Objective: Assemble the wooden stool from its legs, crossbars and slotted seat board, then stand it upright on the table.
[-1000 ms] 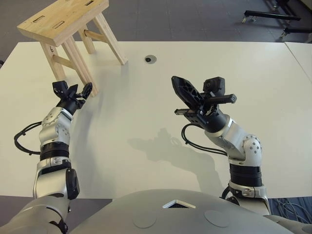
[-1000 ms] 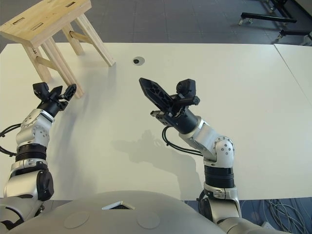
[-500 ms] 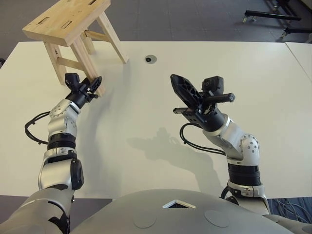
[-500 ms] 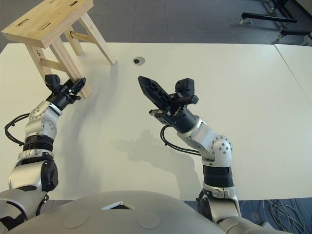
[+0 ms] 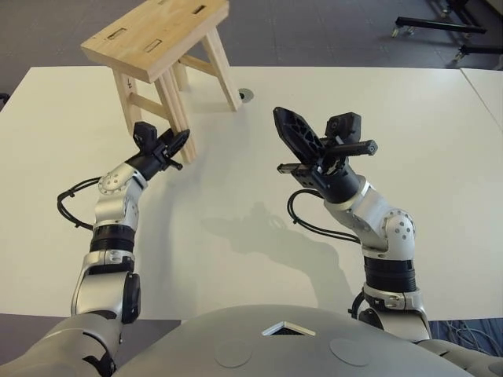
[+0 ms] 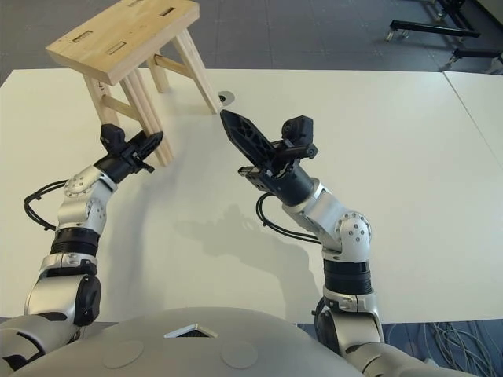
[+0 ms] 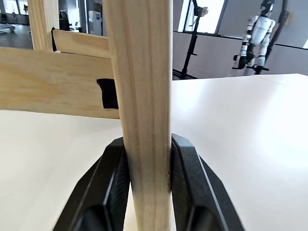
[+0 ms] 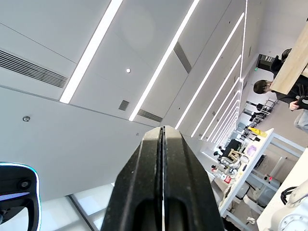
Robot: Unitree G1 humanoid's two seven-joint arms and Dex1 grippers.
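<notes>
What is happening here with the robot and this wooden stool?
The stool is already assembled and stands upright on the table. The left gripper is clamped on one front leg, near its foot. The right gripper is shut, holds nothing, and is raised over the table, apart from the stool.

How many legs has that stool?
4. The near leg is clamped in the left gripper, the left leg stands beside it, the right leg near the table hole, the rear leg partly hidden behind.
</notes>
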